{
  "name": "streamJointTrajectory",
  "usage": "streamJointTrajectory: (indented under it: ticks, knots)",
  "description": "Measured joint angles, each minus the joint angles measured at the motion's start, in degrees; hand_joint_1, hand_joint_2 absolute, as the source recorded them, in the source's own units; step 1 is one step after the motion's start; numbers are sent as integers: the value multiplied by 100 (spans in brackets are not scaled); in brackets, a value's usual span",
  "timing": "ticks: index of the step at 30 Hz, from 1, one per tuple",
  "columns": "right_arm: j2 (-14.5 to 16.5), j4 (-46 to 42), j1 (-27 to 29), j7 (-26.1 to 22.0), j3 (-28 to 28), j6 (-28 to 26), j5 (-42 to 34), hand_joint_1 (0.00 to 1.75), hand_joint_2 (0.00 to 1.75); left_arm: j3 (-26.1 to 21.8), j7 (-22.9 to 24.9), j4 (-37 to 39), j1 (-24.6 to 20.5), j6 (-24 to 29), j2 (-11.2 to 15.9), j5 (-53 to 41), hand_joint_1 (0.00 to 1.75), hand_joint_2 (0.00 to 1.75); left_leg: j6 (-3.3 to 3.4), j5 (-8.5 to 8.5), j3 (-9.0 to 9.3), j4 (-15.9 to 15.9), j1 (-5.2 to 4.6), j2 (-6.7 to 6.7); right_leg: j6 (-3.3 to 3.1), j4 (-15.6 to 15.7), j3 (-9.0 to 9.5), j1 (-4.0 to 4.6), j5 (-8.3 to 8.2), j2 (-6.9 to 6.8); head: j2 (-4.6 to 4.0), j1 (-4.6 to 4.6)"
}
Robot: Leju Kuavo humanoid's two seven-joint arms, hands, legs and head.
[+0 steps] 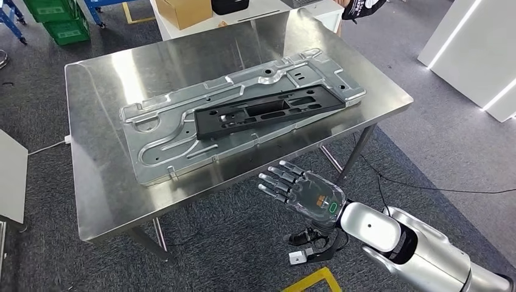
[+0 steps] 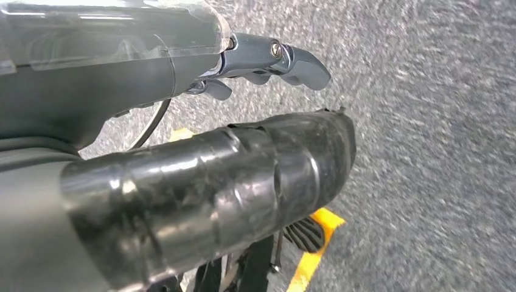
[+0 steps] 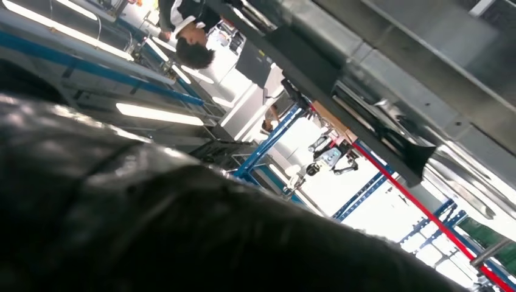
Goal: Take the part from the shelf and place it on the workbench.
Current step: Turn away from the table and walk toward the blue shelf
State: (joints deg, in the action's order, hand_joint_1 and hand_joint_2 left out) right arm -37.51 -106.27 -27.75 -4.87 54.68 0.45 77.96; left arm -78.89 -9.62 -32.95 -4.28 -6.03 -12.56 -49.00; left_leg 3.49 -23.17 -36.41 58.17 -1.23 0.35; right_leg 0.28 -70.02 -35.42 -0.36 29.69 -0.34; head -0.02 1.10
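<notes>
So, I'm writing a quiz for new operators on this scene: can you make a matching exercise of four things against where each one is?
Things:
1. black part
2. silver panel
3. right hand
4. cardboard box

Places:
A. on the white table beyond the workbench
B. flat on the steel workbench
C. lying on the silver panel
D. in the air off the workbench's near edge

Pairs: 1-C, 2-B, 3-D, 4-A

A long black part (image 1: 269, 112), flat and pierced with rectangular cut-outs, is lying at a slant across the centre of the frame. It is resting flat on a larger stamped silver metal panel (image 1: 182, 131), which is itself lying flat on the steel table (image 1: 97, 182).
</notes>
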Motion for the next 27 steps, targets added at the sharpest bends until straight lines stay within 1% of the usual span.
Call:
streamJointTrajectory:
  ticks: [1,2,3,4,5,6,7,8,9,10,11,12,13,14,15,16,17,18,19,20,21,22,23,24,25,26,27]
  knots:
    - [-1,-7,-6,0,-3,-1,0,0,0,3,0,7,-2,-1,-8,0,0,0,-1,58,-55,6,-29,-5,-92,470,347,51,23,-2,0,-1]
    - [-2,-15,-11,1,-7,-3,0,0,0,5,0,13,0,-2,-14,0,0,0,-12,117,-85,3,-44,-6,-150,850,616,92,72,-12,-1,-2]
    - [-4,-23,-18,1,-10,-6,1,0,0,8,-1,19,3,-4,-20,0,0,0,-29,172,-98,-4,-42,-4,-190,1119,781,124,133,-22,-1,1]
    - [-8,-30,-21,1,-12,-8,1,0,0,10,-1,23,8,-5,-19,0,0,0,-54,227,-105,-20,-41,-3,-202,1247,828,141,144,-34,-1,1]
    - [-11,-32,-22,1,-13,-10,2,0,0,9,-1,23,16,-5,-10,0,0,0,-82,270,-114,-34,-35,-4,-209,1271,792,131,72,-45,-1,4]
    - [-13,-33,-26,1,-11,-11,2,0,0,8,-1,23,18,-4,-3,0,0,0,-114,233,-146,-10,-29,-12,-239,1315,746,116,0,-55,-1,6]
    - [-14,-34,-28,0,-10,-11,2,0,0,7,-1,26,18,-3,-1,0,0,0,-150,90,-201,81,-24,-23,-273,1345,686,92,-86,-67,-1,5]
    - [-13,-35,-28,0,-9,-12,3,0,0,5,-1,28,20,-2,1,0,0,0,-191,-157,-278,266,-13,-34,-296,1375,608,63,-179,-78,-1,4]
    - [-11,-36,-28,0,-8,-12,3,0,0,5,0,30,18,-2,-1,0,0,0,-232,-471,-365,555,18,-40,-306,1379,518,52,-262,-81,-1,2]
    - [-11,-36,-24,0,-8,-13,3,0,0,5,0,32,17,-1,-1,0,0,0,-274,-748,-444,916,53,-41,-300,1374,418,41,-346,-80,0,1]
    - [-10,-36,-18,0,-5,-13,5,0,0,5,0,32,18,1,4,0,0,0,-315,-900,-489,1261,90,-40,-276,1364,314,27,-428,-80,0,-1]
    - [-10,-35,-12,1,-3,-13,9,0,0,5,0,32,18,2,8,0,0,0,-356,-910,-480,1511,126,-40,-248,1346,204,7,-507,-80,0,0]
    - [-9,-34,-6,3,-1,-13,18,0,0,5,0,32,17,2,10,0,0,0,-398,-782,-388,1593,161,-39,-213,1318,85,-18,-582,-81,0,-1]
    - [-9,-34,-2,7,1,-13,30,0,0,5,0,32,15,2,10,0,0,0,-439,-604,-204,1478,195,-38,-173,1279,-31,-45,-645,-83,-1,-1]
    - [-9,-36,1,12,1,-13,46,0,0,6,0,32,13,3,10,0,0,0,-479,-491,82,1168,230,-38,-129,1225,-141,-68,-700,-83,-1,-2]
    - [-9,-42,5,20,-2,-14,64,0,0,7,-1,32,9,3,11,0,0,0,-509,-498,416,740,245,-43,-82,1167,-241,-86,-745,-81,-1,-4]
    - [-9,-48,9,27,-5,-15,81,0,0,8,-5,32,6,1,12,0,0,0,-493,-592,681,356,244,-49,-37,1123,-305,-93,-780,-82,-1,-4]
    - [-9,-54,13,35,-9,-17,94,0,0,9,-13,32,4,-2,14,0,0,0,-458,-708,863,66,232,-54,10,1094,-341,-93,-815,-85,-1,-2]
    - [-9,-60,18,43,-12,-19,104,0,0,10,-27,32,2,-8,16,0,0,0,-399,-784,928,-76,205,-58,57,1097,-352,-97,-853,-89,-1,-2]
    - [-9,-62,22,48,-12,-19,112,0,0,10,-42,32,5,-14,17,0,0,0,-319,-774,907,-104,194,-57,104,1119,-346,-102,-897,-93,-1,1]
    - [-9,-64,26,52,-13,-19,117,0,0,10,-55,32,5,-19,16,0,0,0,-260,-728,882,-118,195,-47,144,1121,-354,-115,-911,-86,-1,1]
    - [-10,-65,33,54,-14,-19,122,0,0,11,-64,32,5,-22,16,0,0,0,-200,-672,851,-129,199,-36,172,1057,-391,-128,-841,-72,-1,0]
    - [-10,-65,40,55,-15,-19,125,0,0,11,-67,32,7,-25,15,0,0,0,-148,-609,811,-143,206,-20,191,873,-471,-135,-677,-53,-1,1]
    - [-11,-65,50,55,-16,-19,125,0,0,12,-69,32,7,-27,15,0,0,0,-111,-551,762,-145,206,-3,204,556,-592,-139,-430,-34,-1,2]
    - [-13,-65,63,55,-16,-19,125,0,0,12,-70,32,10,-30,15,0,0,0,-87,-501,706,-141,197,6,215,160,-726,-137,-165,-23,-1,3]
    - [-14,-65,81,55,-16,-19,126,0,0,12,-70,32,13,-34,15,0,0,0,-73,-456,649,-135,185,13,223,-216,-835,-135,39,-17,0,3]
    - [-15,-65,100,55,-16,-20,126,0,0,12,-71,32,16,-37,16,0,0,0,-67,-416,594,-127,170,15,223,-451,-867,-133,147,-15,0,2]
